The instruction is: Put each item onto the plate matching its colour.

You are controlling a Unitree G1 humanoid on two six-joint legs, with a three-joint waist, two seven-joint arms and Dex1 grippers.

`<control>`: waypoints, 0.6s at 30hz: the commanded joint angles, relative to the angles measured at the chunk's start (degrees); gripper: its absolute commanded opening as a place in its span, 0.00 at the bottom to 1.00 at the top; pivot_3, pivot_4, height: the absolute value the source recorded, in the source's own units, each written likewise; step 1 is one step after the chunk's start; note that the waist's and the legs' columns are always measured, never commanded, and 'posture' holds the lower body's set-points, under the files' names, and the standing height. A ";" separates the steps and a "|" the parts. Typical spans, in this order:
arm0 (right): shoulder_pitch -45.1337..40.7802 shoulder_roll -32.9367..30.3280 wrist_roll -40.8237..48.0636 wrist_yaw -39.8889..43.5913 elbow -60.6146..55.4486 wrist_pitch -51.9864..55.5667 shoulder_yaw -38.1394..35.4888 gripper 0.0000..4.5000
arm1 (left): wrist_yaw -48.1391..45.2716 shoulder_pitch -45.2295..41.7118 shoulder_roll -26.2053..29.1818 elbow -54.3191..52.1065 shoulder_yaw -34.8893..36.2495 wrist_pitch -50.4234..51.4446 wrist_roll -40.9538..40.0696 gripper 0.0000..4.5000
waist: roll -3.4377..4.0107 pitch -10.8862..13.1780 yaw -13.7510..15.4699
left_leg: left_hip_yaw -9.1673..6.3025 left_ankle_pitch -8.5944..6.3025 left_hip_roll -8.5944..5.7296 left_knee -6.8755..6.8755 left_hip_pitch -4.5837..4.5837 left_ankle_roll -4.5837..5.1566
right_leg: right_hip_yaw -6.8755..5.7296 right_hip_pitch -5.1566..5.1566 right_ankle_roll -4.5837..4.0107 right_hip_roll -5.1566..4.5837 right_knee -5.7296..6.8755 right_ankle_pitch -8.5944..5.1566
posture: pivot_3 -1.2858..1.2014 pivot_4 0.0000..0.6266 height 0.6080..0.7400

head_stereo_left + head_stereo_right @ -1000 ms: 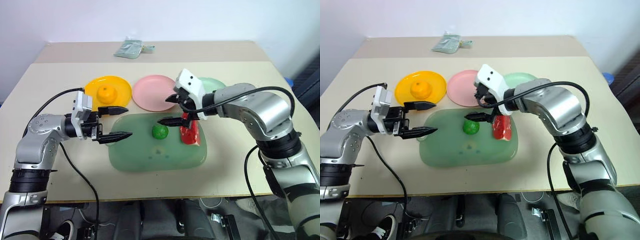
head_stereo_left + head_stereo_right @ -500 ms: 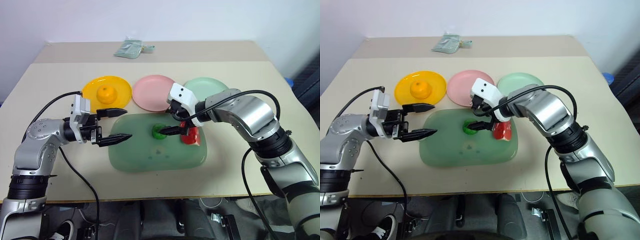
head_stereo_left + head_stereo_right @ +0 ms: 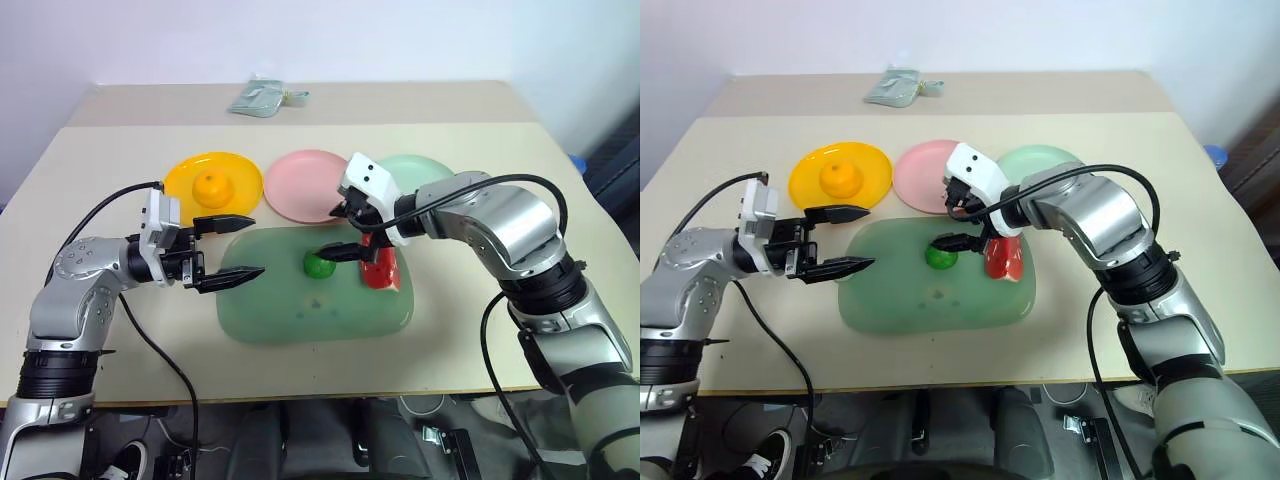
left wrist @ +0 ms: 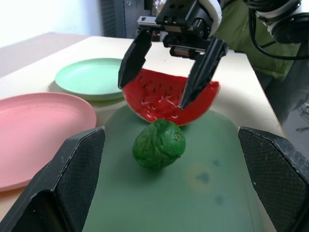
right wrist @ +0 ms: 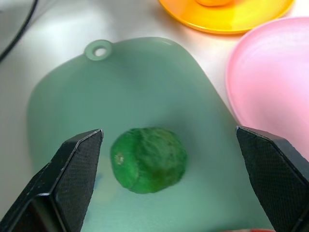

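Observation:
A green lime (image 3: 318,265) lies on the translucent green mat (image 3: 290,315), with the red watermelon wedge (image 3: 381,271) just to its right. My right gripper (image 3: 330,233) hangs open over the lime, one finger (image 5: 72,179) on each side and clear of it. The orange (image 3: 212,186) rests on the yellow plate (image 3: 180,172). The pink plate (image 3: 305,186) and the mint green plate (image 3: 418,166) hold nothing. My left gripper (image 3: 258,244) stands open at the mat's left edge, pointing level toward the lime (image 4: 159,144).
A small grey-green foil packet (image 3: 258,98) lies at the far side of the table. The three plates stand in a row behind the mat. Bare tabletop lies to the left, right and front of the mat.
My right gripper has stayed just over the lime, still open. The left arm has held its place.

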 commanded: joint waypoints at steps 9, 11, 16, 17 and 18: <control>3.16 1.39 -6.00 -2.32 -2.05 -4.41 6.59 1.00 | -0.45 0.56 0.64 -1.28 1.36 -1.46 -0.47 0.99 | 0.00 0.00 0.04 | 0.00 0.00 0.00 0.00 0.00 0.00 | 0.00 0.00 0.00 0.00 0.00 0.00 | 0.52 0.24 1.00; 3.40 0.53 -7.53 -1.83 -1.85 -5.57 8.02 1.00 | -0.52 0.70 0.66 -1.32 1.35 -1.56 -0.48 0.99 | 0.00 0.00 0.09 | 0.00 0.00 -0.01 0.00 0.00 0.00 | 0.00 0.00 0.00 -0.01 0.00 0.00 | 0.52 0.24 1.00; 3.41 1.71 -7.65 -1.33 -1.24 -5.53 7.21 0.88 | -0.59 0.94 0.54 -0.90 1.17 -2.26 -0.21 1.00 | 0.00 0.00 -0.03 | 0.00 0.00 0.00 -0.01 0.00 0.00 | 0.00 -0.01 -0.01 0.01 0.00 0.00 | 0.52 0.24 1.00; 3.41 1.72 -7.94 -1.27 -1.09 -5.70 7.22 0.82 | -0.59 0.99 0.54 -0.90 1.18 -2.32 -0.22 1.00 | 0.00 0.00 -0.05 | 0.00 0.00 0.00 -0.01 0.00 0.00 | 0.00 -0.01 -0.01 0.01 0.00 0.00 | 0.52 0.24 1.00; 3.54 1.60 -8.27 -1.17 -1.02 -5.93 7.31 0.71 | -0.64 1.07 0.56 -0.80 1.12 -2.51 -0.09 1.00 | 0.00 0.00 -0.04 | 0.00 0.00 0.00 -0.01 0.00 0.00 | 0.00 -0.01 0.00 0.01 0.00 0.00 | 0.52 0.24 1.00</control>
